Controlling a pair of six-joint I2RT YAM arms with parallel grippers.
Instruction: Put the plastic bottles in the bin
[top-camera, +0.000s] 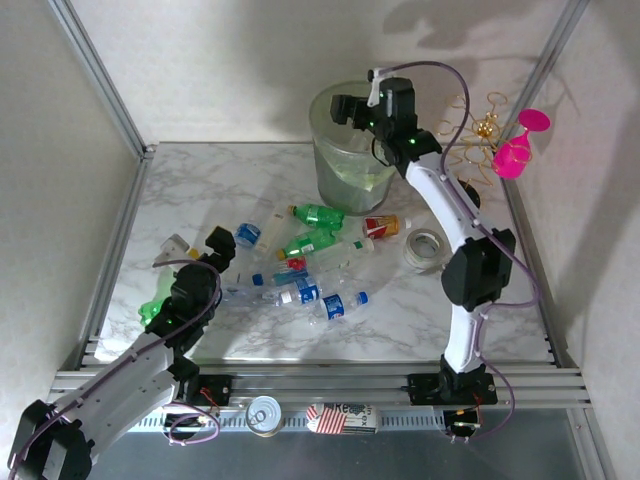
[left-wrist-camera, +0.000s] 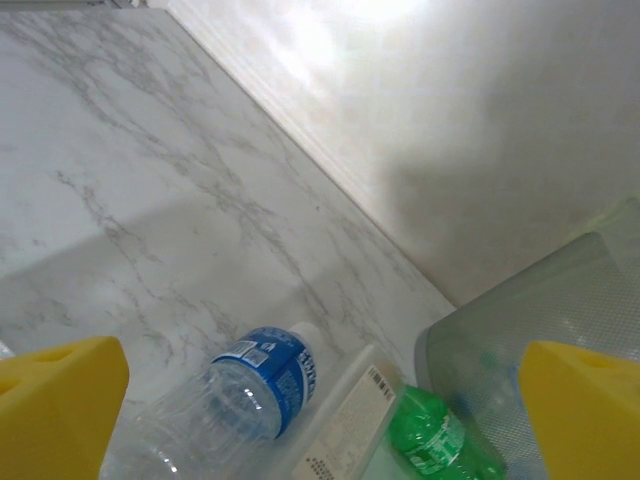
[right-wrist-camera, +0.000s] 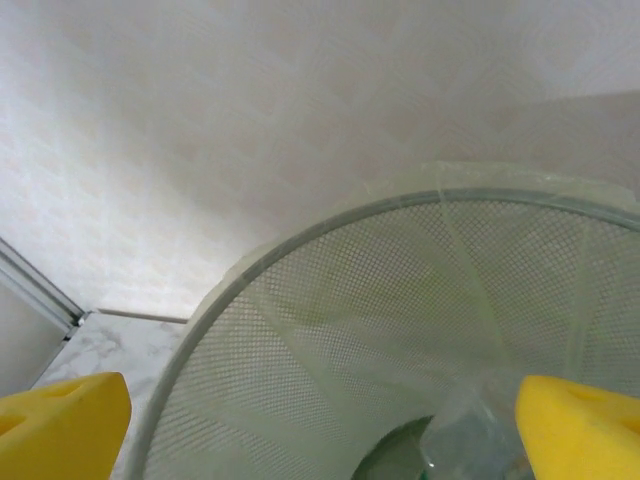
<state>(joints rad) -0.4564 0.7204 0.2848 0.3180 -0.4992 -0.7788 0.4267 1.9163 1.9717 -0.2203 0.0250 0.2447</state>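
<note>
The worktop (top-camera: 420, 312) is smooth and faintly glossy, white with grey marble veining. The rails (top-camera: 320, 381) along its near edge are dull silver metal. The bin (top-camera: 345, 165) is translucent pale green plastic; seen from the right wrist, its wall has a fine dotted mesh texture under a thin filmy liner. The plastic bottles (top-camera: 300, 293) are thin, clear and ribbed, with glossy printed labels. The tin can (top-camera: 265, 415) has a shiny metal lid. The goblet (top-camera: 515, 152) is glossy pink plastic. The left gripper's (left-wrist-camera: 320, 400) pads (left-wrist-camera: 60, 400) look like matt yellow foam.

Bin (right-wrist-camera: 300, 252): rim and mesh-patterned inner wall, seen from above.
Bottle (right-wrist-camera: 466, 428): clear, down inside the bin.
Gripper (right-wrist-camera: 320, 435): pads wide apart.
</note>
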